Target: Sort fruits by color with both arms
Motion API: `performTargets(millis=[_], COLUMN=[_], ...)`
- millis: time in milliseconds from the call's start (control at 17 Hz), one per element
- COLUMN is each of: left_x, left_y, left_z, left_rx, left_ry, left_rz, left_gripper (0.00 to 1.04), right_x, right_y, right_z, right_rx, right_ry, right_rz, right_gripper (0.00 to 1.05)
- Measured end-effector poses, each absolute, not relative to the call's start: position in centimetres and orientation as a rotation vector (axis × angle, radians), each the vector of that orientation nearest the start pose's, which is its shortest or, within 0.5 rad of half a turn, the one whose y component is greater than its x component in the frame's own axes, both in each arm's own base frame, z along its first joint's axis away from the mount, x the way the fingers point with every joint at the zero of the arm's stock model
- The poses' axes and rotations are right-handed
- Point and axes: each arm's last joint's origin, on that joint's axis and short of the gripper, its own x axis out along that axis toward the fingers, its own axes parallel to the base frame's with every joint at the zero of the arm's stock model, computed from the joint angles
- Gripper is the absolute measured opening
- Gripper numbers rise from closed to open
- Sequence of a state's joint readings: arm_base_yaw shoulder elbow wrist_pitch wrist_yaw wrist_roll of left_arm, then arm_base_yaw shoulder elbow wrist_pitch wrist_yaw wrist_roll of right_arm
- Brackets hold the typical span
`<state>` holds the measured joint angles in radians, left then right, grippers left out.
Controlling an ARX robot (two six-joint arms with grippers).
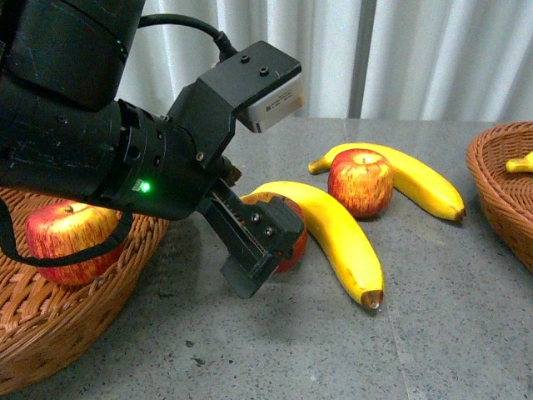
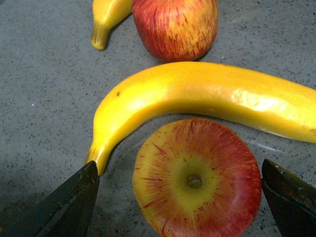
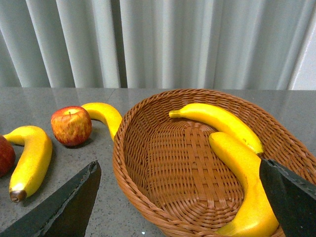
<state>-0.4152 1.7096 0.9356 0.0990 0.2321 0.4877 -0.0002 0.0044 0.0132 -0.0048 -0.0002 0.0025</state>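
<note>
Red-streaked apple (image 2: 196,180) sits stem-up on the grey surface (image 2: 44,74) between the spread, empty fingers (image 2: 64,207) of the left claw (image 2: 178,165), a banana (image 2: 197,96) just beyond it, so the claw should, I judge, sink lower and close squarely without pinching that banana.

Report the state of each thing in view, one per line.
left gripper: open, straddling near apple
right gripper: open, facing right basket
near apple: on table, not gripped
far apple: on table, upright
near banana: on table
far banana: on table
left basket: holds one red apple
right basket: holds two bananas
</note>
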Motion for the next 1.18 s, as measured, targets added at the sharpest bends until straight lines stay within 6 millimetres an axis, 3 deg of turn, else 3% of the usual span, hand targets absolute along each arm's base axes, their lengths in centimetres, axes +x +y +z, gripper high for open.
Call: performTargets(millis=[354,472,649,707,1179], left_x=[32.3,32.3,32.0,31.7,30.8], left_y=[-15.0,-15.1,-14.6,-14.1,-11.8], left_z=[16.3,16.5,19.9,22.4,26.7], left_rx=[0.497,0.443,0.395,0.358,0.231], left_ry=[0.549,0.562,0.449,0.365,0.248], left_rz=[-0.803,-0.799,-0.717,-0.632,-0.423], left_gripper=[0.98,0.7,0.69,0.69,0.68], right_x=[9.7,9.7,9.7,9.7,9.7], right_y=[0.0,0.0,0.0,0.0,0.0], right_z=[16.7,16.7,16.7,16.7,16.7], right_rx=[0.002,0.002,0.002,0.002,0.002], right_ry=[-0.004,-0.004,-0.004,-0.004,-0.004], right_rz=[0.0,0.0,0.0,0.0,0.0], right_gripper=[0.98,0.98,0.98,0.98,0.98])
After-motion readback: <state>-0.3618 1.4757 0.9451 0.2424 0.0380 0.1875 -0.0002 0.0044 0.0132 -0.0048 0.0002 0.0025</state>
